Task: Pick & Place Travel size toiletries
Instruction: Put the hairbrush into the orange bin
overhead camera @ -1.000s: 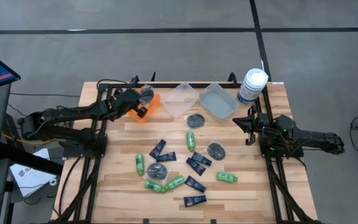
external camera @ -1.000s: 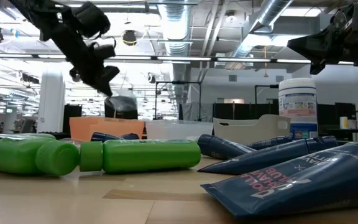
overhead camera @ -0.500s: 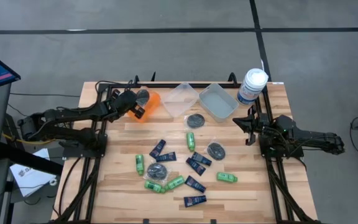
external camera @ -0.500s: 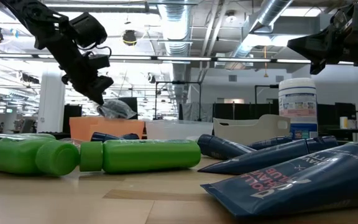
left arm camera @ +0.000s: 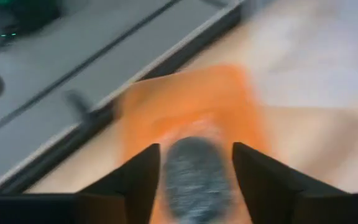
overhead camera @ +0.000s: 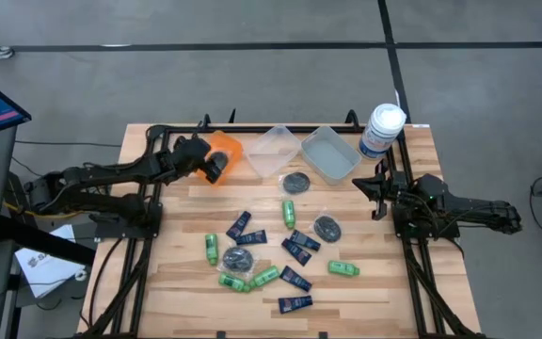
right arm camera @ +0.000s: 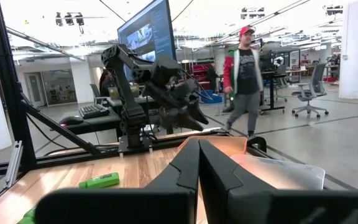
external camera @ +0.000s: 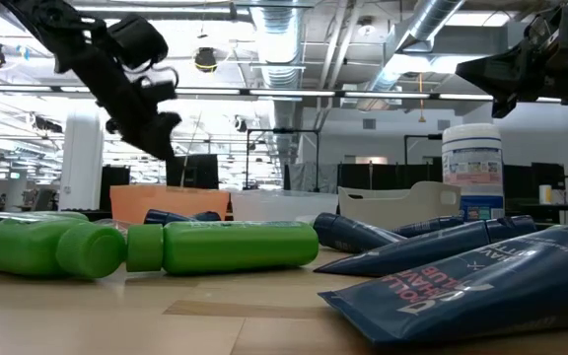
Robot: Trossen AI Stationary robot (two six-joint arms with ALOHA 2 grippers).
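Note:
The travel size toiletries lie scattered on the wooden table: green mini bottles (overhead camera: 212,249), navy tubes (overhead camera: 294,303) and grey round discs in clear plastic. My left gripper (overhead camera: 216,168) hovers open over the near end of the orange bin (overhead camera: 228,148) at the far left. A grey disc (left arm camera: 194,171) lies in that bin (left arm camera: 185,102), seen between the spread fingers and blurred. My right gripper (overhead camera: 376,188) hangs shut above the table's right side, with nothing between its fingers (right arm camera: 199,146).
Two clear bins (overhead camera: 273,151) (overhead camera: 332,153) stand at the far edge beside the orange one. A white jar (overhead camera: 382,130) stands at the far right corner. A person walks in the room beyond the table (right arm camera: 244,74).
My left gripper has let go of the grey disc it held over the orange bin. The disc has dropped into the bin and no longer hangs at the fingertips. The gripper has stayed almost in place.

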